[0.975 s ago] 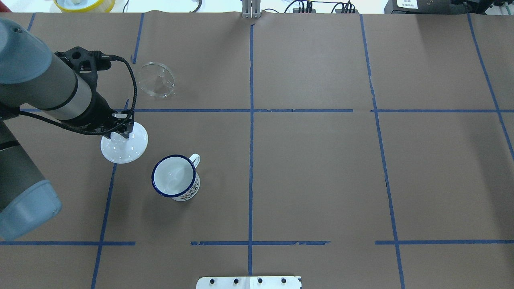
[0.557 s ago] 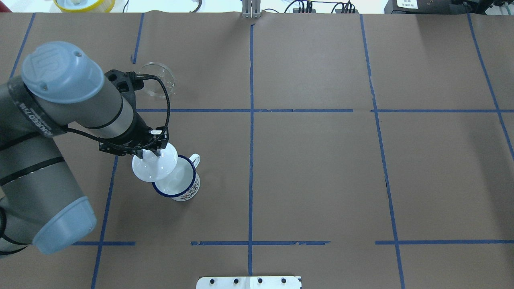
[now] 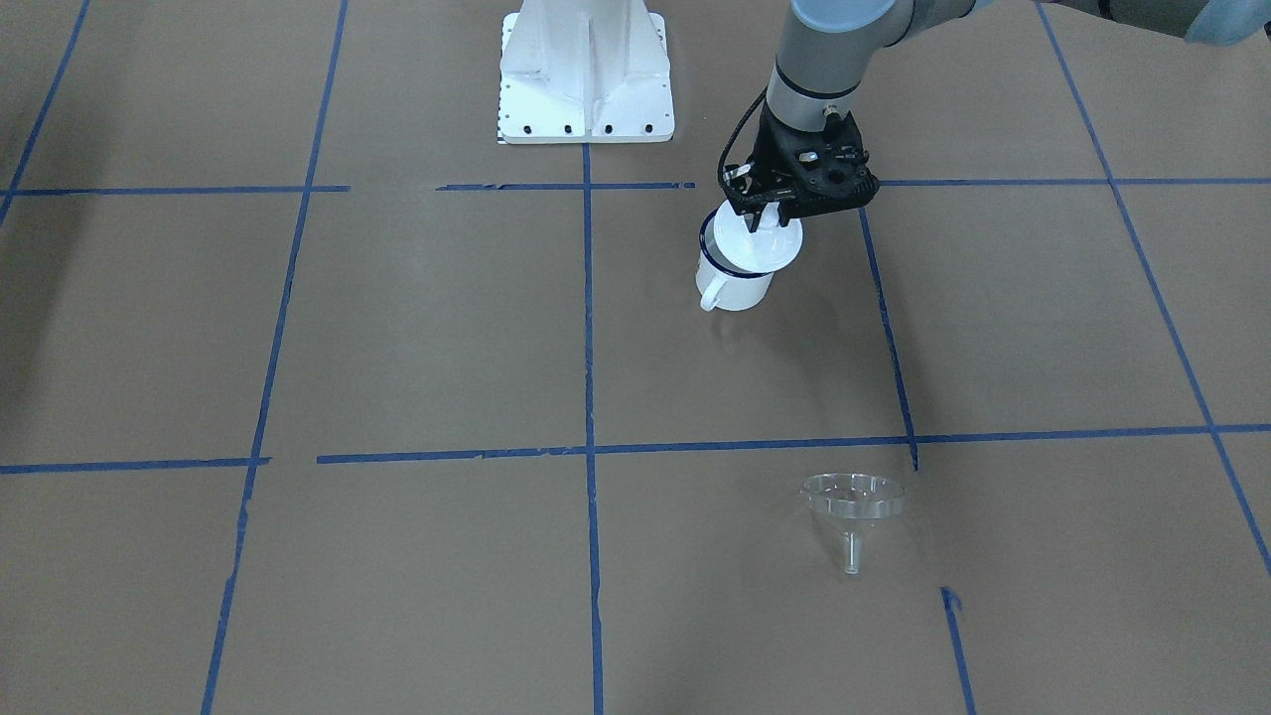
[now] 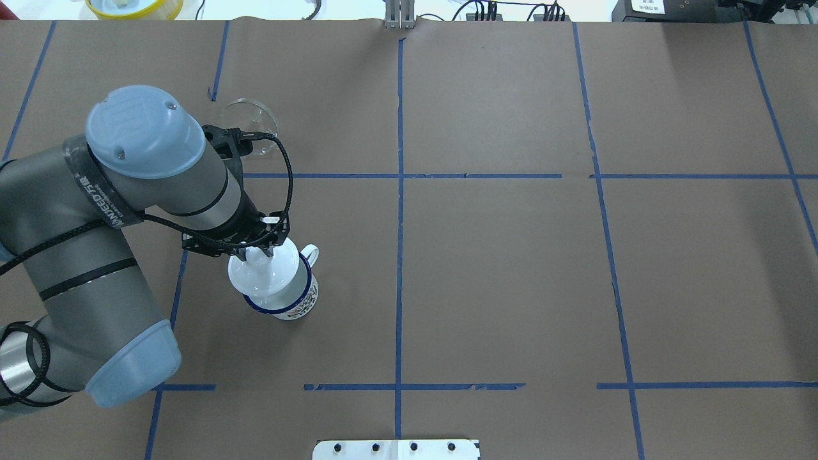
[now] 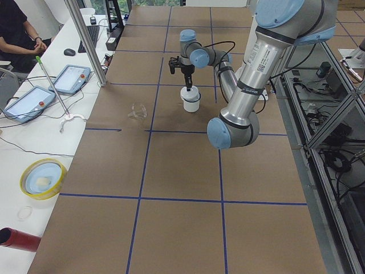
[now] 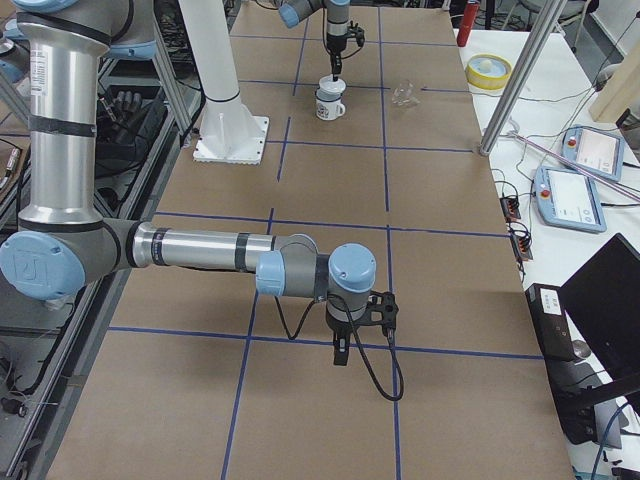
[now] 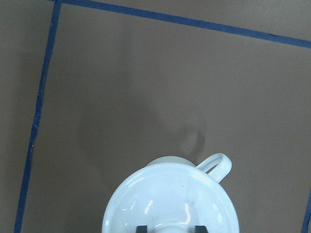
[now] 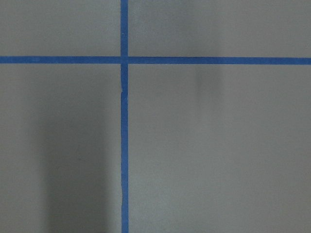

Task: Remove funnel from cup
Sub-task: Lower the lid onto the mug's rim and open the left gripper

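The clear funnel (image 3: 852,504) lies on the table, away from the cup; in the overhead view the funnel (image 4: 252,115) is partly behind the arm's cable. The white mug with a blue rim (image 4: 298,304) stands upright, its handle (image 7: 216,165) pointing away from the robot. My left gripper (image 4: 257,253) is shut on the knob of a round white lid (image 4: 268,276) and holds it over the mug's mouth (image 3: 736,285). I cannot tell whether the lid rests on the rim. My right gripper (image 6: 340,356) hangs low over bare table far from them; I cannot tell whether it is open or shut.
Brown paper with blue tape lines (image 4: 400,176) covers the table. The robot's white base (image 3: 586,74) stands at the near edge. A yellow bowl (image 5: 41,178), tablets and an operator are on a side bench beyond the table's far edge.
My left arm has carried the white lid from the left across to the mug, and it now covers the mug's mouth. The funnel has not moved.
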